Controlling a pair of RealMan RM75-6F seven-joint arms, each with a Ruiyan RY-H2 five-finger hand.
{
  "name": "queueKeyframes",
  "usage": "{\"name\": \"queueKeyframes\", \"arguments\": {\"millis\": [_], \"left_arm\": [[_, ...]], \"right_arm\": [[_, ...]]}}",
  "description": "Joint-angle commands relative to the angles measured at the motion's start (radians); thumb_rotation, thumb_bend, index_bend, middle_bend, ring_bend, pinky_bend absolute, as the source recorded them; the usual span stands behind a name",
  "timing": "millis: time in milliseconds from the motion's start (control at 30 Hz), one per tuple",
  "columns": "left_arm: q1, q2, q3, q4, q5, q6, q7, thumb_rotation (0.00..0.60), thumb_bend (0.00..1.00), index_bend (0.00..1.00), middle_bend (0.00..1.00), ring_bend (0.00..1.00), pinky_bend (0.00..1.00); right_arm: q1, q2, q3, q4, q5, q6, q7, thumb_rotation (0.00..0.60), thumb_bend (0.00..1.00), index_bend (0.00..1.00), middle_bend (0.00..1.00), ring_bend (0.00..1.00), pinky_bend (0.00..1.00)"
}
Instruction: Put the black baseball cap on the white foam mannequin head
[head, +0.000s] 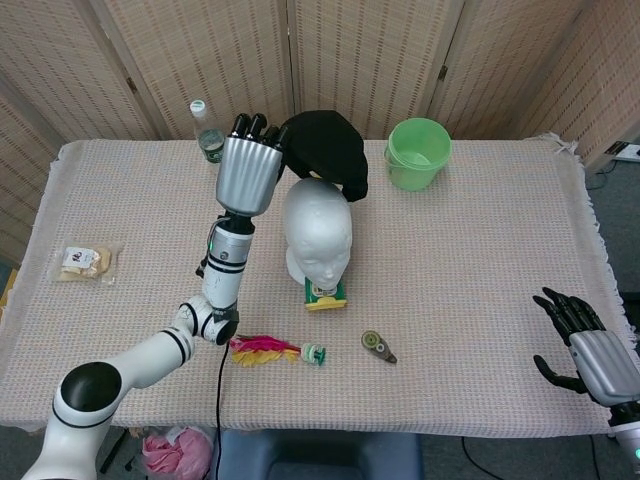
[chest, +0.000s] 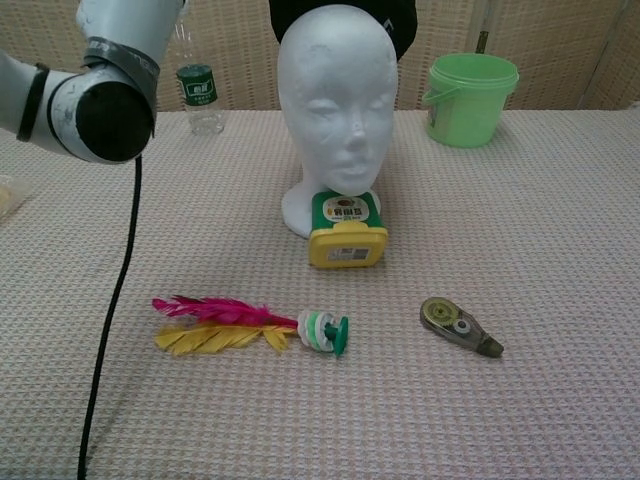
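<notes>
My left hand (head: 250, 165) grips the black baseball cap (head: 328, 150) by its left edge, raised just above and behind the white foam mannequin head (head: 317, 231). In the chest view the mannequin head (chest: 337, 115) faces me, and only bits of the cap (chest: 403, 22) show behind its crown at the top edge. The cap hangs over the back of the head, and contact cannot be told. My right hand (head: 588, 348) hovers over the table's front right corner, fingers spread, holding nothing.
A green bucket (head: 417, 152) stands at the back right and a water bottle (head: 206, 132) at the back left. A yellow-green box (chest: 347, 230) lies before the mannequin, with a feather shuttlecock (chest: 250, 328) and a correction-tape dispenser (chest: 458, 328) nearer. A snack bag (head: 84, 262) lies left.
</notes>
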Motion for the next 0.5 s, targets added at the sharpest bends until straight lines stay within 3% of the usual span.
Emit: {"name": "queueKeyframes", "arguments": {"millis": [33, 500], "left_arm": [[0.053, 0.058, 0.014, -0.158, 0.002, 0.049, 0.136, 0.6, 0.51, 0.6, 0.75, 0.47, 0.48], [0.164, 0.147, 0.052, -0.534, 0.052, 0.172, 0.413, 0.6, 0.51, 0.62, 0.77, 0.49, 0.5]], "right_arm": [[-0.006, 0.004, -0.009, 0.001, -0.016, 0.013, 0.007, 0.6, 0.3, 0.0, 0.0, 0.0, 0.0], [-0.018, 0.008, -0.038, 0.004, -0.079, 0.048, 0.014, 0.6, 0.3, 0.0, 0.0, 0.0, 0.0]]}}
